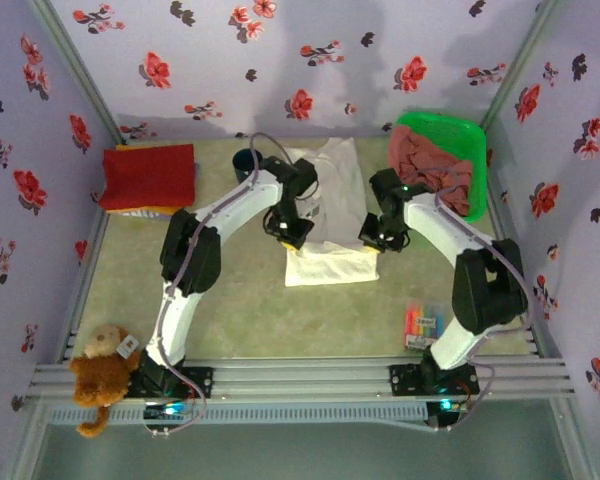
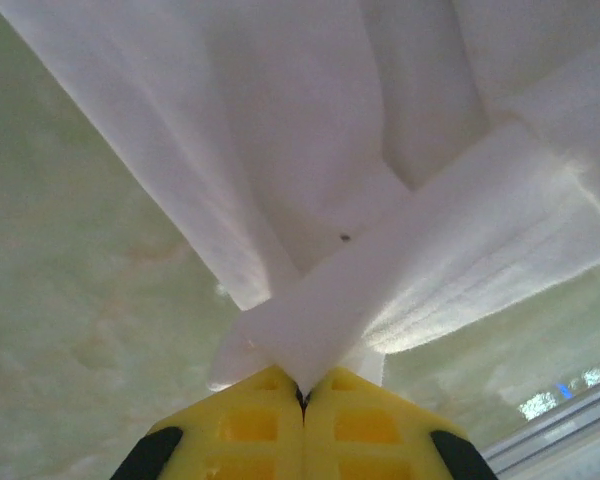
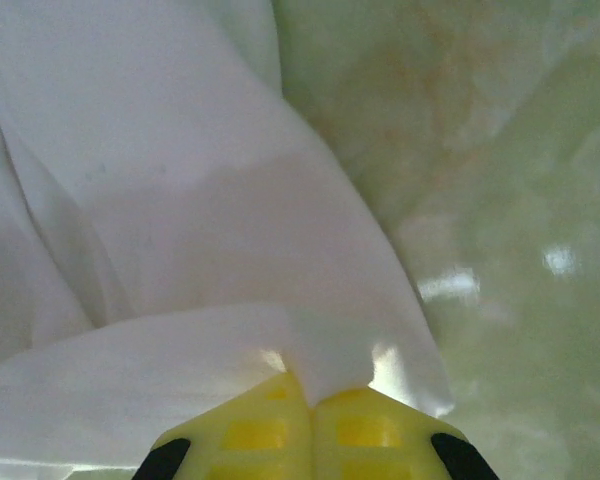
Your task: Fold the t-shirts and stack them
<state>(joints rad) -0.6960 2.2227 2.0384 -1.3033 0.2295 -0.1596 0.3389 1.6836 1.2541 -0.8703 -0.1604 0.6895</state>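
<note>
Where the white t-shirt (image 1: 330, 190) lies mid-table, bare table (image 1: 240, 310) runs free from 6 to 8 o'clock of it. The red t-shirt (image 1: 148, 175) sits at 10 o'clock by the left wall. The green basket (image 1: 460, 130) with dusty-pink t-shirts (image 1: 430, 165) is at 2 o'clock in the back corner. At the shirt's 9 o'clock edge the left gripper (image 1: 292, 232) is pinched tight on a white cloth fold. The right gripper (image 1: 378, 236) is clamped the same way on the 3 o'clock edge.
</note>
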